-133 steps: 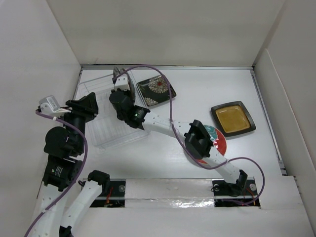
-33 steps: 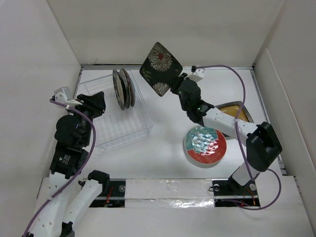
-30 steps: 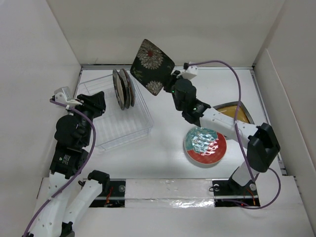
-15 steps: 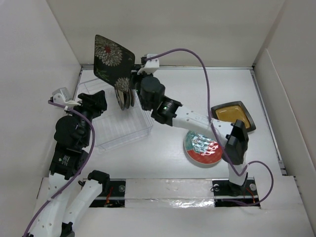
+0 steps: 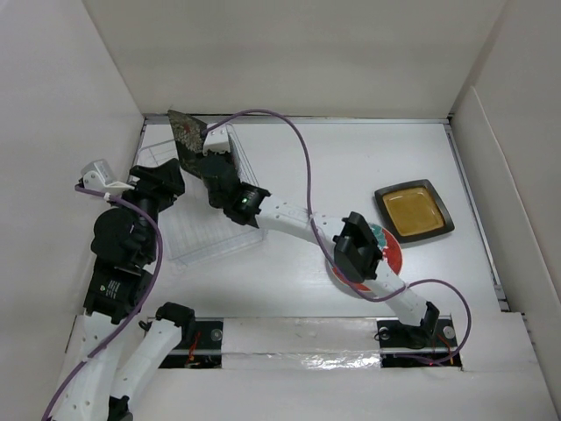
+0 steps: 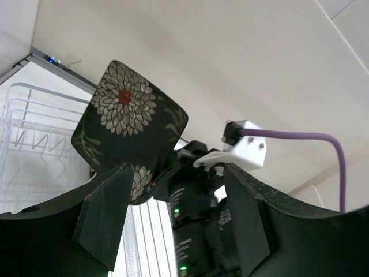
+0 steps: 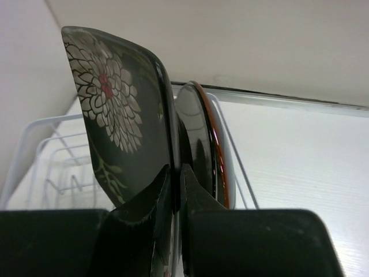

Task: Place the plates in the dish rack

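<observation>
Right jaws tight on black square plate [image 7: 109, 109] — white blossoms, red centre — upright at dish rack [image 5: 210, 239]; left jaws wide.

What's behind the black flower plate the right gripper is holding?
Close behind the floral plate, seen from the right wrist, a glossy dark plate with an orange-red rim stands upright in the dish rack. Beyond it a pale edge and rack wires show.

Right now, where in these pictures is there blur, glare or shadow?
Top view: even light, soft shadows. Left wrist view: the left pincer is a dark blurred silhouette against the bright wall; the flowered plate is sharp. Right wrist view: the right pincer is dark and soft; bright streaks gleam on the round plate behind the flowered one.
</observation>
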{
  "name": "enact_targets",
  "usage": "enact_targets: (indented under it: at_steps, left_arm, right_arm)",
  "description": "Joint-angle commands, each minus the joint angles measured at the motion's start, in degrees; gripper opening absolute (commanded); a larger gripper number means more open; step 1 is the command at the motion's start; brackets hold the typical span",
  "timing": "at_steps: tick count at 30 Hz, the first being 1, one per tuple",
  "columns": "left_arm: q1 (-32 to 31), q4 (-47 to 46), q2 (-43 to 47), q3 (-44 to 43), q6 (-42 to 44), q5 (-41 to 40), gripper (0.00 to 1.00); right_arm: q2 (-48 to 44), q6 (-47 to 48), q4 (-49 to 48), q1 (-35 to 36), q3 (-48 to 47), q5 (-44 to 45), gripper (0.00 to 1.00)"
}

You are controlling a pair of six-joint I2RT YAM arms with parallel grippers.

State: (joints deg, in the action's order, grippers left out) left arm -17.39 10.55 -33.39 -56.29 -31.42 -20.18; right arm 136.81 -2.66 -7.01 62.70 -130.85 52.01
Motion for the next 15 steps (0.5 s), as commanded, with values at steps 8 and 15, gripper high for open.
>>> enact_targets:
  at_steps: [8,15]
  left_arm:
    - [0.34,-1.14,0.6,-0.05,-1.1,-1.78,0.6]
    - [0.34,-3.07,0.52,1.62,-0.75,0.41,0.61]
  right_arm:
    - [6.71,13.29,-23.14,3.22,-14.17,17.6,0.0]
    - [8.91,18.47,-32.35,3.22,-15.75,19.18,0.0]
